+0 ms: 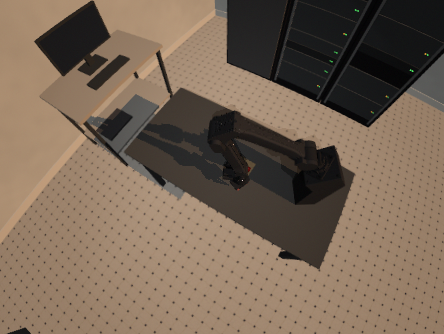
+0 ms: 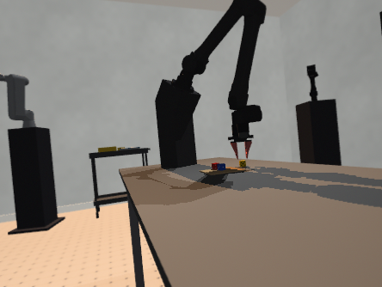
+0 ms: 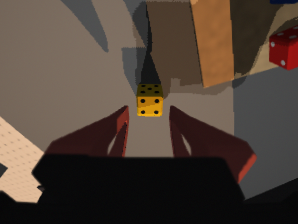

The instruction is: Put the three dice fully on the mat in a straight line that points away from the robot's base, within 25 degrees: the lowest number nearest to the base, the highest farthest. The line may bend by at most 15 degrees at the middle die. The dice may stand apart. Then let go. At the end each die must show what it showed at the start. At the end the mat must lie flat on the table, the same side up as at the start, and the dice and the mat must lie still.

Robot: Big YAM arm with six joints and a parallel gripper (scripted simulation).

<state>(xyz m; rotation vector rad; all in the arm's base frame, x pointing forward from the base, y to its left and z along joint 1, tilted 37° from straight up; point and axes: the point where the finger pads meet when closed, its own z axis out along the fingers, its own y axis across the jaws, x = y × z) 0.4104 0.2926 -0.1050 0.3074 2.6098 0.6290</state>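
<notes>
Gripper (image 2: 241, 156) (image 3: 149, 111): fingers apart, nothing between, poised above the die; sink straight, centred, then squeeze gently
Yellow die (image 2: 243, 163) (image 3: 150, 106): on the counter (image 1: 295, 230) (image 2: 275, 223) (image 3: 100, 75), off the mat (image 2: 230, 171) (image 3: 214, 45), towards the long edge opposite the server racks (image 1: 320, 55); lift without tipping
Red die (image 2: 214, 166) (image 3: 284, 50): on the mat

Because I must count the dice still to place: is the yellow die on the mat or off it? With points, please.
Off: in the wrist view, the yellow die (image 2: 243, 163) (image 3: 150, 106) sits beside the mat (image 2: 211, 172) (image 3: 212, 45).
</notes>
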